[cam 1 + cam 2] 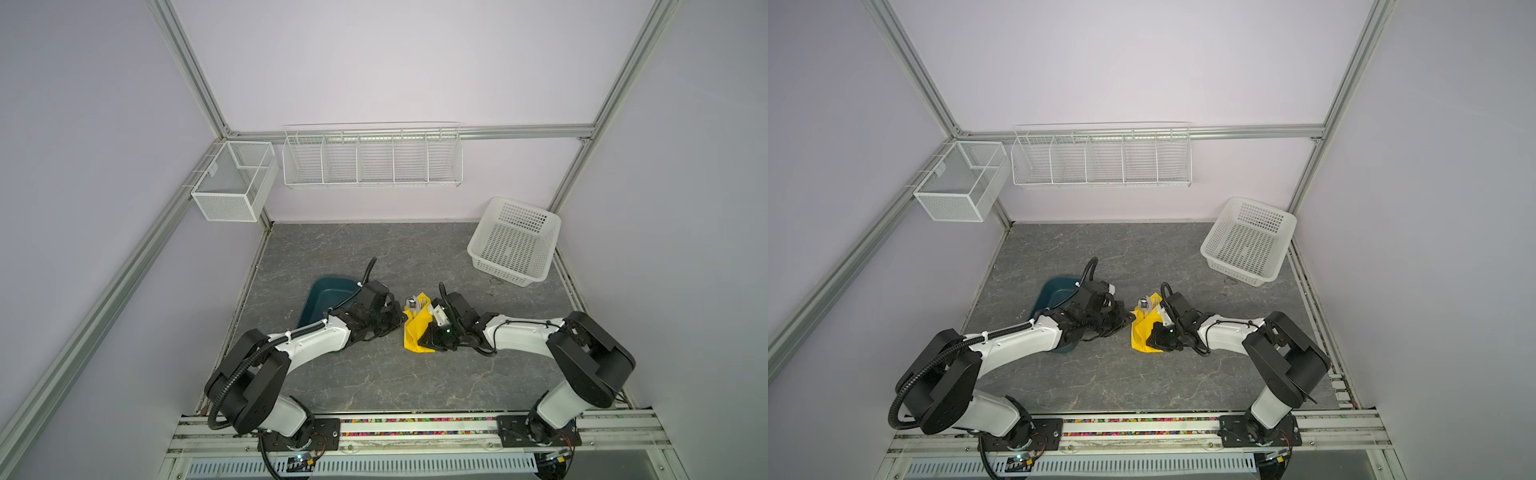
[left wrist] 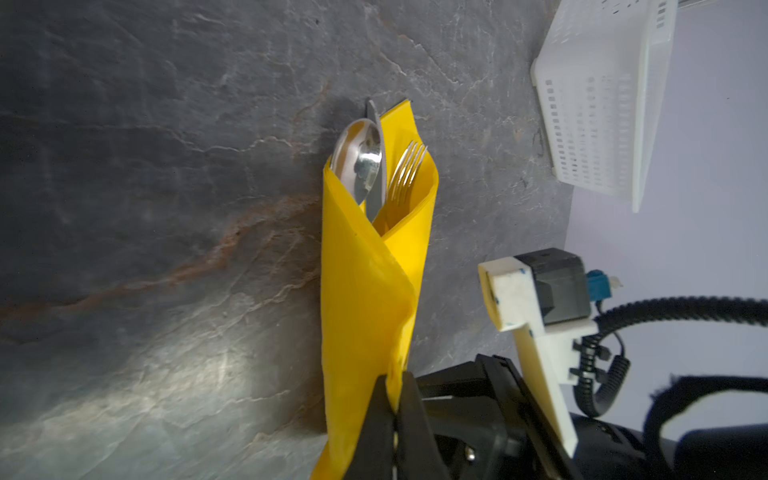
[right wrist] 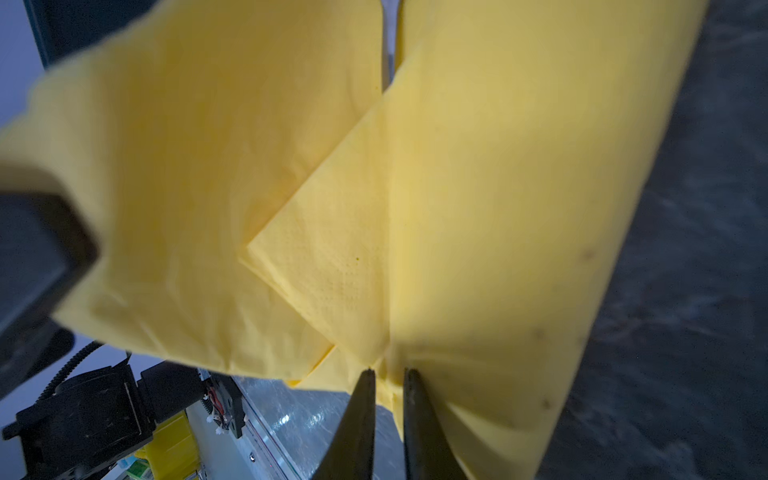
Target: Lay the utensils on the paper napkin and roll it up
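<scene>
A yellow napkin (image 2: 365,299) lies folded into a narrow, cone-shaped bundle on a grey stone-patterned table (image 1: 374,374). In both top views it sits near the middle of the table (image 1: 417,332) (image 1: 1142,334), between the two robot arms. Its two side flaps cross over each other.

Three shiny metal utensils (image 2: 378,166) stick out of the open far end of the bundle. They are a spoon (image 2: 359,158) with its bowl facing up, a knife (image 2: 375,124) blade just beside it, and a fork (image 2: 406,170) whose tines rest on the yellow paper. Their handles are hidden inside the wrap.

The left gripper (image 2: 392,388) reaches in from the left. Its black fingers are pressed together on a fold of the napkin at the left edge of the bundle, about midway along it. The right gripper (image 3: 388,374) reaches in from the right. Its fingers are pinched almost together, with a thin layer of yellow paper caught between them at the napkin's edge. In the right wrist view one flap runs up to the blurred dark finger of the left gripper.

A dark teal tray (image 1: 322,295) sits left of the napkin, partly under the left arm. A white perforated basket (image 1: 490,266) stands in the far right corner of the table, well apart from the bundle. White wire racks (image 1: 372,158) hang on the back wall.
</scene>
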Controlling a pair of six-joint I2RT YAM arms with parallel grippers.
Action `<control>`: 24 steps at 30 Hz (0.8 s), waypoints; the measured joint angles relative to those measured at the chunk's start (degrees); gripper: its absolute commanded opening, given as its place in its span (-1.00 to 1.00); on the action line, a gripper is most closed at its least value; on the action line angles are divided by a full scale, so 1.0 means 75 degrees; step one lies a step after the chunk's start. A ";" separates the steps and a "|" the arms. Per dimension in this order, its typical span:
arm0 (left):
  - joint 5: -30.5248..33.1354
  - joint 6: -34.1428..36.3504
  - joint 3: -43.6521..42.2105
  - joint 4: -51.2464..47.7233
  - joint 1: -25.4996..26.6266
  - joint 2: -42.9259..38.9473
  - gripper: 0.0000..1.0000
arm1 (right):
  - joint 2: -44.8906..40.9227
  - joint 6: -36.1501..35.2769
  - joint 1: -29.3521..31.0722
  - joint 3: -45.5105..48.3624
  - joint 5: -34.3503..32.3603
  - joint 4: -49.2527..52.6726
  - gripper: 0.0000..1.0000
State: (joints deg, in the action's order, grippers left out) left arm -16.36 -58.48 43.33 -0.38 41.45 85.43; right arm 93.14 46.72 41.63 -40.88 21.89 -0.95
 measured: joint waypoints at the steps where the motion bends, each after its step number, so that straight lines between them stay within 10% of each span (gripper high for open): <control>1: -0.0029 -0.0058 0.0041 0.0055 0.0017 0.0050 -1.00 | 0.0000 0.0000 0.0000 0.0003 -0.0003 0.0000 -0.66; 24: -0.0449 -0.1381 0.0542 0.1556 0.0443 0.1673 -1.00 | -0.0035 0.0015 0.0000 0.0064 0.0000 -0.0082 -0.65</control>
State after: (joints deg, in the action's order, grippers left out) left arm -19.73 -68.84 47.40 11.29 44.77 97.97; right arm 92.88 46.83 41.63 -40.40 21.89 -1.56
